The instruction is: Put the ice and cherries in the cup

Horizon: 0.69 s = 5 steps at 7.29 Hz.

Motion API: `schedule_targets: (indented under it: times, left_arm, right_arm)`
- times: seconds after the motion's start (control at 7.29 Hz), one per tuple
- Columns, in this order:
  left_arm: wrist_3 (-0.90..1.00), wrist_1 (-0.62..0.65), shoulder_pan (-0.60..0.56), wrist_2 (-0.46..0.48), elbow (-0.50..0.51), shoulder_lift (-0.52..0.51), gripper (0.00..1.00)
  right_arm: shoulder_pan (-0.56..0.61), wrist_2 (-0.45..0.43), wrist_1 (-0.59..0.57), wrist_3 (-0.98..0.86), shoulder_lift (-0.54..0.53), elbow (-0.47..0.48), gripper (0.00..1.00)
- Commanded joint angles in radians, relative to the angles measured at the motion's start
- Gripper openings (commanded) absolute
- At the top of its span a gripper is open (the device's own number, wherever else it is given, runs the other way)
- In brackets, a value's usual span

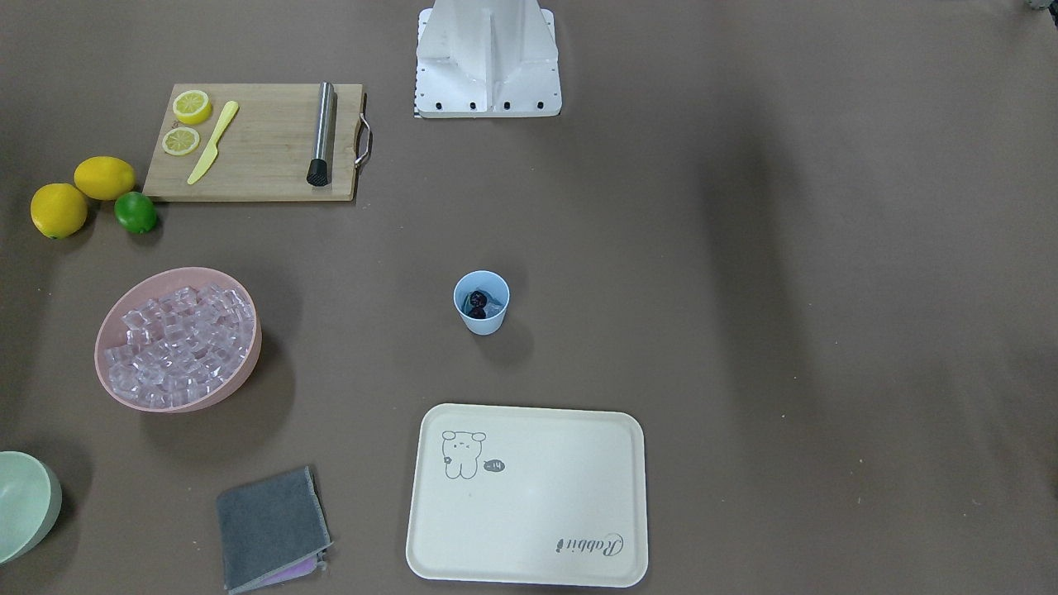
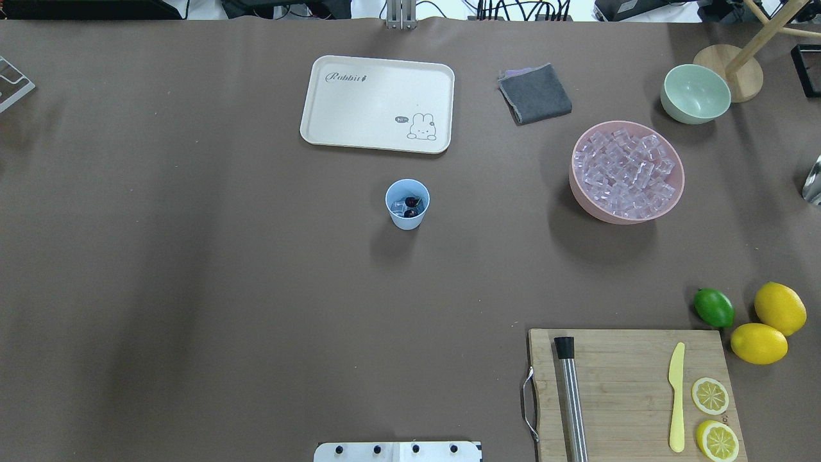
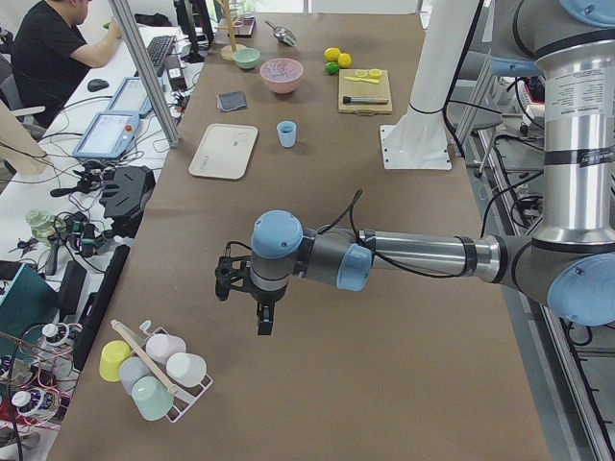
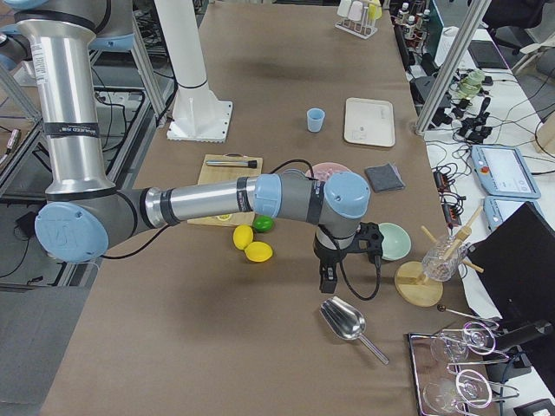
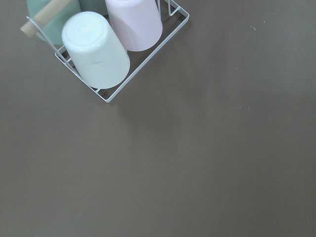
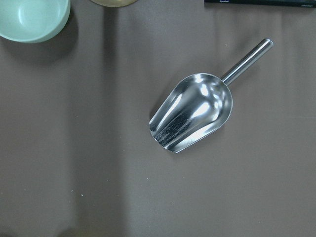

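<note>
The light-blue cup (image 2: pixel 407 204) stands upright mid-table, also in the front view (image 1: pixel 481 302). Inside it lie the dark cherries (image 2: pixel 412 203) and a few clear ice cubes (image 2: pixel 398 207). More ice (image 2: pixel 625 170) fills the pink bowl (image 2: pixel 609 217). My left gripper (image 3: pixel 263 315) hangs over bare table far from the cup, near a cup rack; I cannot tell if it is open or shut. My right gripper (image 4: pixel 328 276) hangs above a metal scoop (image 6: pixel 192 111) lying on the table; I cannot tell its state. Neither wrist view shows fingers.
A cream tray (image 2: pixel 378 102) and grey cloth (image 2: pixel 534 93) lie beyond the cup. A pale green bowl (image 2: pixel 696 93) stands past the pink bowl. A cutting board (image 2: pixel 628 385) holds a muddler, knife and lemon slices; lime (image 2: pixel 714 307) and lemons sit beside it. The wire rack (image 5: pixel 106 96) holds tumblers.
</note>
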Motion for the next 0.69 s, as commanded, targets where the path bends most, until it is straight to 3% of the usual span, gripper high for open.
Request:
schedule_targets:
  times: [0.0,0.27,0.55]
  left_arm:
    - [0.03,0.029,0.004,-0.008,-0.008,0.002,0.98]
    - [0.12,0.132,-0.003,-0.016,-0.008,0.005,0.98]
    - [0.121,0.148,-0.005,-0.016,-0.046,0.023,0.98]
  right_arm:
    - [-0.005,0.005,0.001,-0.005,-0.002,0.002,0.99]
    - [-0.029,0.001,0.001,0.001,0.006,-0.003,0.99]
    - [-0.031,0.001,0.002,0.001,0.01,0.006,1.0]
